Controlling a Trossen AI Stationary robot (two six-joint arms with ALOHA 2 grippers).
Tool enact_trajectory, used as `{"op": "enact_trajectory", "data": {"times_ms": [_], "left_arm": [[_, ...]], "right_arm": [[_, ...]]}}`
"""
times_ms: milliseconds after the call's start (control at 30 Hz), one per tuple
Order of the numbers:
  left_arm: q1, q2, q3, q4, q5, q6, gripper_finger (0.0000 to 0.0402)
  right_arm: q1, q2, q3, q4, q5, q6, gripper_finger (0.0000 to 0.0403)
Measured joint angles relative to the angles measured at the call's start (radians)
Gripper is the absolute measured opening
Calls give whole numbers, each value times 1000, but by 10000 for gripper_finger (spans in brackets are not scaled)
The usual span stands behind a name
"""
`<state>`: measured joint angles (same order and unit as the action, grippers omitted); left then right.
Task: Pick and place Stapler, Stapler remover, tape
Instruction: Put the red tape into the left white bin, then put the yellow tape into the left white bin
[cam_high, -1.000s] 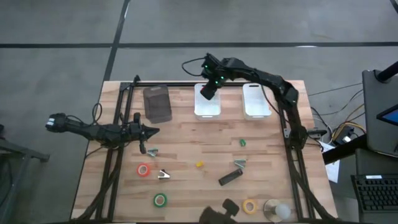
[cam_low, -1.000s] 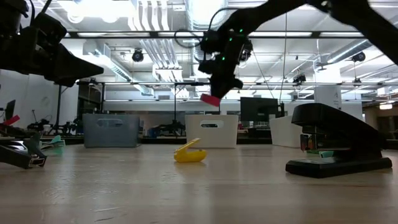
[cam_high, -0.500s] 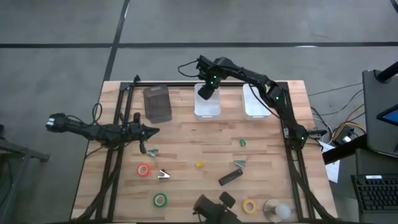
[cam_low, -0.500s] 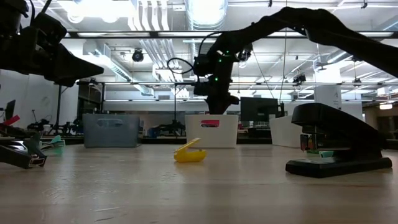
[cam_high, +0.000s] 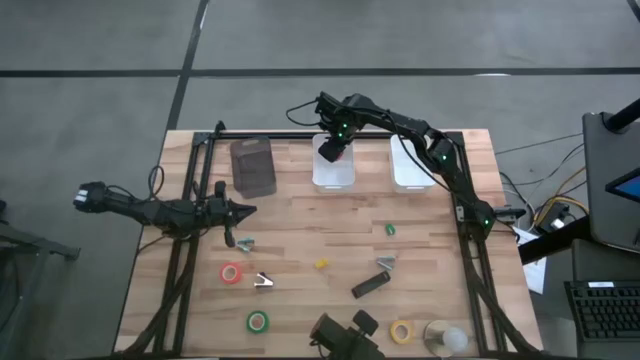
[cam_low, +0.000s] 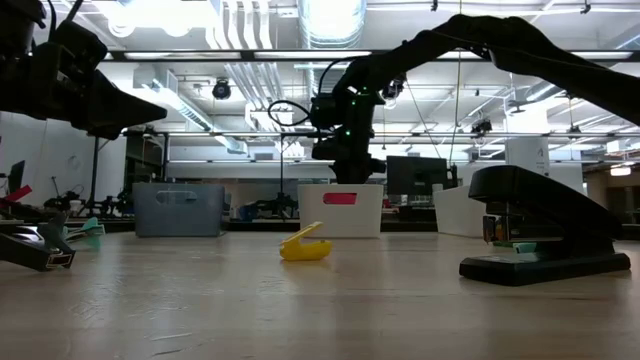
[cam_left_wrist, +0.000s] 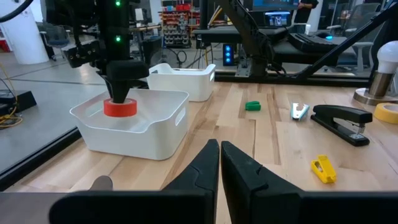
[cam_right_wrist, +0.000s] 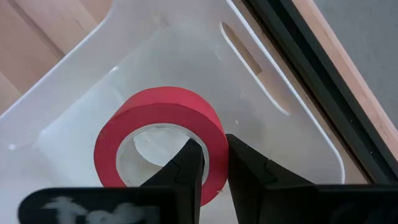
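Note:
My right gripper (cam_right_wrist: 212, 144) is shut on a red tape roll (cam_right_wrist: 155, 118) and points down into the left white bin (cam_high: 333, 176) at the table's far edge. The left wrist view shows that roll (cam_left_wrist: 120, 107) inside the bin's walls (cam_left_wrist: 134, 134). At the table's left, my left gripper (cam_high: 248, 210) hangs shut and holds nothing. The black stapler (cam_high: 369, 285) lies flat near the front right. Silvery staple removers (cam_high: 263, 282) (cam_high: 245, 243) (cam_high: 386, 263) and red (cam_high: 231, 273), green (cam_high: 258, 321) and yellow (cam_high: 402, 331) tape rolls lie flat on the wood. My right gripper pinches the red roll's ring wall (cam_right_wrist: 214, 163), one finger (cam_right_wrist: 186, 167) inside the open centre and the other (cam_right_wrist: 249, 169) outside. The fingers come from above, pointing steeply down. The roll sits about level inside the bin; whether it touches the bin's floor I cannot tell.
A second white bin (cam_high: 411, 168) stands right of the first, and a grey bin (cam_high: 253, 167) to its left. A small green bit (cam_high: 390, 229) and a yellow bit (cam_high: 320, 264) lie mid-table. A black rail frame (cam_high: 465, 215) borders the table.
My right gripper has gone down with the red tape roll, from above the white bin's rim to inside its walls, and has tipped to point more steeply down. It has stayed shut on the roll.

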<state>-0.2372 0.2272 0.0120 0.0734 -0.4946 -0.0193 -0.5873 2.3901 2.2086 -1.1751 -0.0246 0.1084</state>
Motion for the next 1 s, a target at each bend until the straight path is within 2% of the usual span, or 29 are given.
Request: {"op": "enact_trajectory", "data": {"times_ms": [133, 433, 600, 767, 1000], "left_arm": [[0, 0, 0, 0, 0, 0, 21], [0, 0, 0, 0, 0, 0, 21], [0, 0, 0, 0, 0, 0, 21], [0, 0, 0, 0, 0, 0, 21], [0, 0, 0, 0, 0, 0, 21]], "right_arm": [[0, 0, -1, 0, 0, -3, 63], [0, 0, -4, 1, -1, 11, 134], [0, -4, -4, -6, -1, 6, 158], [6, -39, 0, -29, 1, 4, 164], [32, -61, 0, -43, -1, -2, 152]]}}
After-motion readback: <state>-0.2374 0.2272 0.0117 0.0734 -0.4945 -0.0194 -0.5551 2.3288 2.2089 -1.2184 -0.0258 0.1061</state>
